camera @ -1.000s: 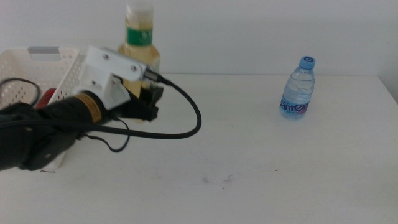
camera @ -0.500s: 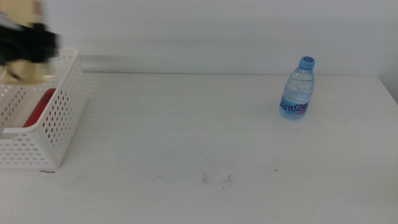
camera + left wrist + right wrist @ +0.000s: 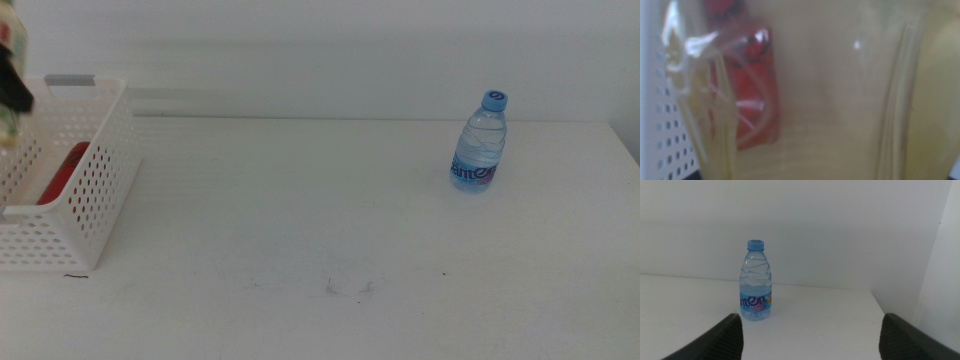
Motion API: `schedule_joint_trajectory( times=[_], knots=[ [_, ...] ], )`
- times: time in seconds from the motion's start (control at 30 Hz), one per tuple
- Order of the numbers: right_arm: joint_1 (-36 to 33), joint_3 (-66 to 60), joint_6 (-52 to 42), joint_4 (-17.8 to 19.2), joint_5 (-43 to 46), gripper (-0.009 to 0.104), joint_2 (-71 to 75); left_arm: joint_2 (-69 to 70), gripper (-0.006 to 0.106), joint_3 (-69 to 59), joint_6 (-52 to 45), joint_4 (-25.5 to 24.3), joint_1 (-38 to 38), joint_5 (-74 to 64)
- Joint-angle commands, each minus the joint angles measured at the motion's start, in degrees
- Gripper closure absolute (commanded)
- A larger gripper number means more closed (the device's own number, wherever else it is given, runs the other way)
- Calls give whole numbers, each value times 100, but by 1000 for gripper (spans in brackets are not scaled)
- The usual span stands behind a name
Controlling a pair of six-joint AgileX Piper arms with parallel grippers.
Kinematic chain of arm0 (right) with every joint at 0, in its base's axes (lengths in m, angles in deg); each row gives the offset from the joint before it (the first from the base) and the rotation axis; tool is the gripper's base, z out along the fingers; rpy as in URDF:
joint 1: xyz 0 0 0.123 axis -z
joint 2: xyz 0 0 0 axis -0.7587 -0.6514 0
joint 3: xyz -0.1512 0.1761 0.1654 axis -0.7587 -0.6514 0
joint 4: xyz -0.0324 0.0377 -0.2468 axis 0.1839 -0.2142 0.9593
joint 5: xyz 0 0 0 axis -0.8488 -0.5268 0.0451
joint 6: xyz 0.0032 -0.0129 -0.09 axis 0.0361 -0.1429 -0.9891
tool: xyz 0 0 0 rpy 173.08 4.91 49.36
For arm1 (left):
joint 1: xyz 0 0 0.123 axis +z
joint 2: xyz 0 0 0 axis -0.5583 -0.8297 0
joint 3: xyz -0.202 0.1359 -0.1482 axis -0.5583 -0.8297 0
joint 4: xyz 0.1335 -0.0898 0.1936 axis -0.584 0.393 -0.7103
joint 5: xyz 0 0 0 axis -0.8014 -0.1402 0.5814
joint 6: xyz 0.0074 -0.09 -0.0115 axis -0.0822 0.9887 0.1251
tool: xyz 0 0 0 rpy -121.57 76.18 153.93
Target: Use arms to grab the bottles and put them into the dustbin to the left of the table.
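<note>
The left gripper, over the dustbin, clasped the heavy, slick yellow bottle; the light water bottle, upright far right, suited a mid-body grasp by the wide-open right gripper.

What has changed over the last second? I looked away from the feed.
The left gripper carried the yellow-liquid bottle from the table's back to above the white dustbin, leftward. The red can stayed in the dustbin; the water bottle and waiting right gripper stayed put.
</note>
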Motion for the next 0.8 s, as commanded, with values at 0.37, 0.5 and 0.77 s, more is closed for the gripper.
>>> schedule_joint_trajectory(
  times=[0.37, 0.5, 0.77],
  knots=[
    [52, -14, -19, 24, 35, 21, 26, -1122, 89, 53, -72, -619, 5, 96],
    [52, -14, -19, 24, 35, 21, 26, -1341, 65, 53, -69, -680, 5, 96],
    [52, -14, -19, 24, 35, 21, 26, -1403, 6, 53, -59, -736, -16, 96]
  ],
)
